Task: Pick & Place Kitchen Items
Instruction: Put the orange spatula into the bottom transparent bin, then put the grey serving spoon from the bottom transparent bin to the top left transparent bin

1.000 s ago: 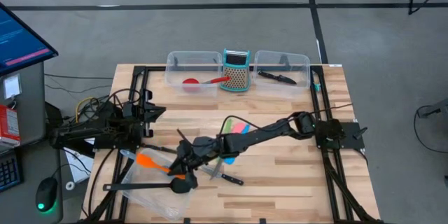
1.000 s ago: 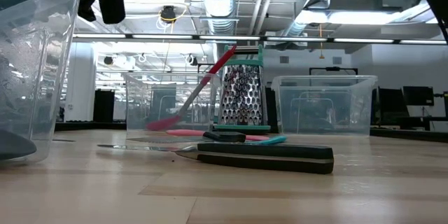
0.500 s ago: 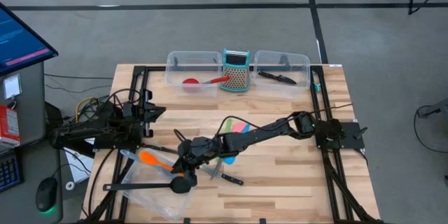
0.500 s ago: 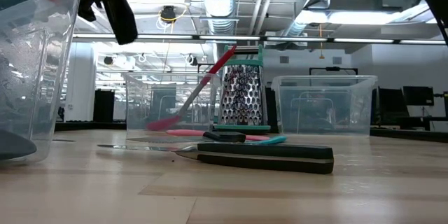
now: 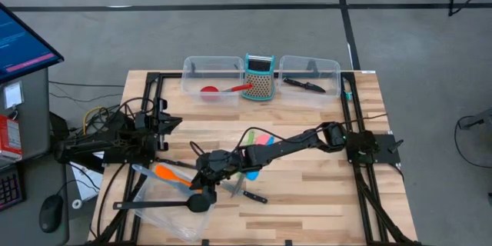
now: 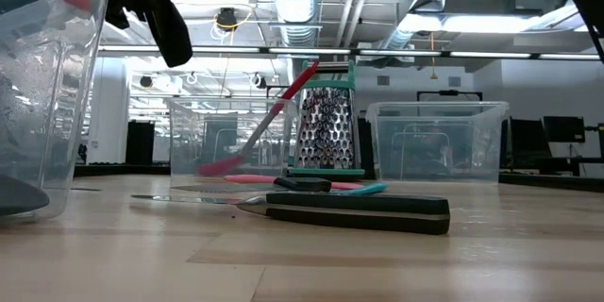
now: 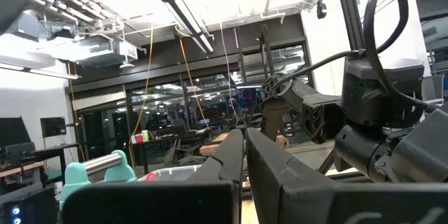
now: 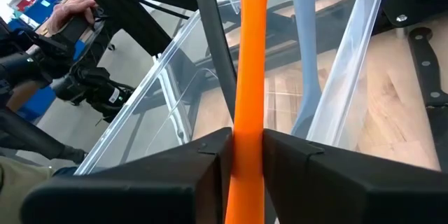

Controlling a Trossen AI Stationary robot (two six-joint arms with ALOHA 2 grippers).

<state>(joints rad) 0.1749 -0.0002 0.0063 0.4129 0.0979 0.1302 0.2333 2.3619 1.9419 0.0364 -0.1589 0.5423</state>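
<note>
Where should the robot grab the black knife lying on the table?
Probably by its thick black handle, coming straight down from above. The knife lies flat on the table, so the handle's sides are free; the blade is thin.

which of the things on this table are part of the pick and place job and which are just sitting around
Part of the job:
- orange spatula, clamped in the right gripper over the near tub
- black-handled knife on the table
- red spoon in the far-left tub
- knife in the far-right tub

Just sitting around:
- teal-framed grater
- left gripper, parked
</note>
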